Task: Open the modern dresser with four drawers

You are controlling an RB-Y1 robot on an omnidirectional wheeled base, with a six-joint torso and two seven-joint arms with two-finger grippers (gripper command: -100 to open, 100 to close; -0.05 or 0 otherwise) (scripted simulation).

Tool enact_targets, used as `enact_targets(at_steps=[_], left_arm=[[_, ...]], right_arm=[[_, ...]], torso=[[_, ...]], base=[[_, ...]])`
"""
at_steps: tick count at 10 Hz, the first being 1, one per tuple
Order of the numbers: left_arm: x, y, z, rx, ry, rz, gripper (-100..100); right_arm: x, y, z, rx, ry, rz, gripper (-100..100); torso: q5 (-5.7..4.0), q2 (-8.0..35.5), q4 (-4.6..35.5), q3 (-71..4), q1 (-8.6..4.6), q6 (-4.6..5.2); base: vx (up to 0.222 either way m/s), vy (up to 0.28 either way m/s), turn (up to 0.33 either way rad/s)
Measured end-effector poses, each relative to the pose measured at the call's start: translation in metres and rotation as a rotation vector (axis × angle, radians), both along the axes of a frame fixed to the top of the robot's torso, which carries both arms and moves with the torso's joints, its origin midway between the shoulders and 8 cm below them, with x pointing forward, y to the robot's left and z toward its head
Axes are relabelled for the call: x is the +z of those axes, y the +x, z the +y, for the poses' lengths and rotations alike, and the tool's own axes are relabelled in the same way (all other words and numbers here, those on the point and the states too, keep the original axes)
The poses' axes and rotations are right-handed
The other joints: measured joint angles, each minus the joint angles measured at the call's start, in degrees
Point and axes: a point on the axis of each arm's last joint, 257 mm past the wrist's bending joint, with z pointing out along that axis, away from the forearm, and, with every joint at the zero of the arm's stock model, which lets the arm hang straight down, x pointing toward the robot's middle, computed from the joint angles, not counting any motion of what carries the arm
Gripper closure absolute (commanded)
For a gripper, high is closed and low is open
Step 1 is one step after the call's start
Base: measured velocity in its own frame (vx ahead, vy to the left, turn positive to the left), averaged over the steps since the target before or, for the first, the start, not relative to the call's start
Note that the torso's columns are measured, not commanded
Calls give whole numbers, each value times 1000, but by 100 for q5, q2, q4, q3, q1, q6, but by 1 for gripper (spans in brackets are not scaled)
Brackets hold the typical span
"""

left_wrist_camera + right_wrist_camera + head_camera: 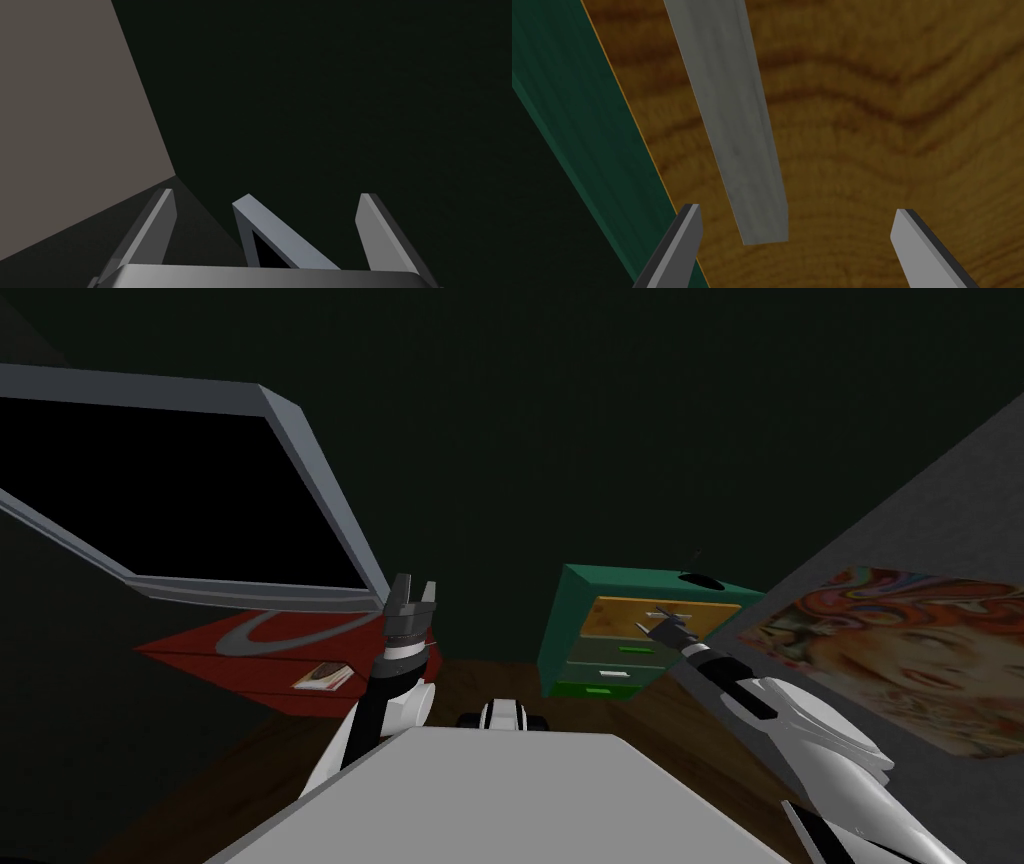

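Subject: a dark green, box-shaped dresser point(556, 633) stands upright on the brown wooden floor point(690, 743), ahead and to my right, against the dark wall. Its long axis is vertical, and its front faces me, turned slightly to my left. Four drawers are stacked in it. The uppermost has a yellow-brown wood-grain front point(615, 618), and the three below are grey and green with short pale or green pulls. The top drawer's flat grey bar handle point(737, 125) runs lengthwise across its front. The right gripper point(664, 621) is at that handle with its jaws wide apart and gripping nothing; the bar's end lies between the fingers, nearer one of them. A small dark object point(700, 579) sits on the dresser top. A colourful poster of a face point(900, 658) hangs on the right-hand wall. To the left, a large grey-framed black screen point(300, 448) stands on a red cabinet point(250, 678), which also carries a small booklet point(322, 676) with a cover too small to read. The left gripper point(412, 598) is raised beside the screen's corner, jaws apart and empty.
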Motion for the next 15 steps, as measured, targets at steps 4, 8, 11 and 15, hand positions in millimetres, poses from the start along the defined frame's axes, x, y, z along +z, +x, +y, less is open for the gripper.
enact_targets(at_steps=[4,8,11,15], left_arm=[[0,0,0,0,0,0,0],[0,0,0,0,0,0,0],[0,0,0,0,0,0,0],[0,0,0,0,0,0,0]], right_arm=[[6,-11,-24,-23,0,-28,-100],[26,-24,-56,-61,-4,-69,-100],[-1,-29,-58,-79,25,-25,100],[-26,-19,-35,-66,46,30,100]], torso=[[-2,-6,-2,-3,-3,-2],[0,-5,-2,-3,-1,4],[-14,-2,-2,0,-41,7],[0,-7,-2,-4,-2,1]], base=[[1,40,38],[0,54,37],[-2,-45,-60],[3,-60,-36]])
